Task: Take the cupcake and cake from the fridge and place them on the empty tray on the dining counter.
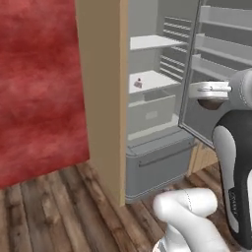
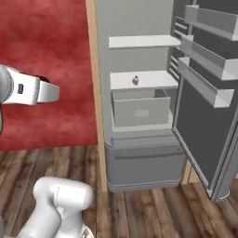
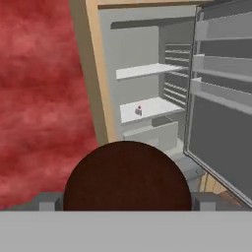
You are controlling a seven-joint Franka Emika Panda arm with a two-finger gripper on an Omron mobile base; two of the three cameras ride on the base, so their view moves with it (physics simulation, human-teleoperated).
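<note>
Cake point(image 2: 135, 80) tiny and hard to make out, on middle white shelf of open fridge point(image 2: 139, 125). Cupcake point(image 3: 127, 175) dark, round, cut off at bottom, between gripper point(image 3: 127, 201) fingers point(image 3: 49, 201), spread wide and clamped on it, well short of fridge.

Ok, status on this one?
End effector shut on cupcake, back from fridge. Cake on middle shelf. Fridge door open.
</note>
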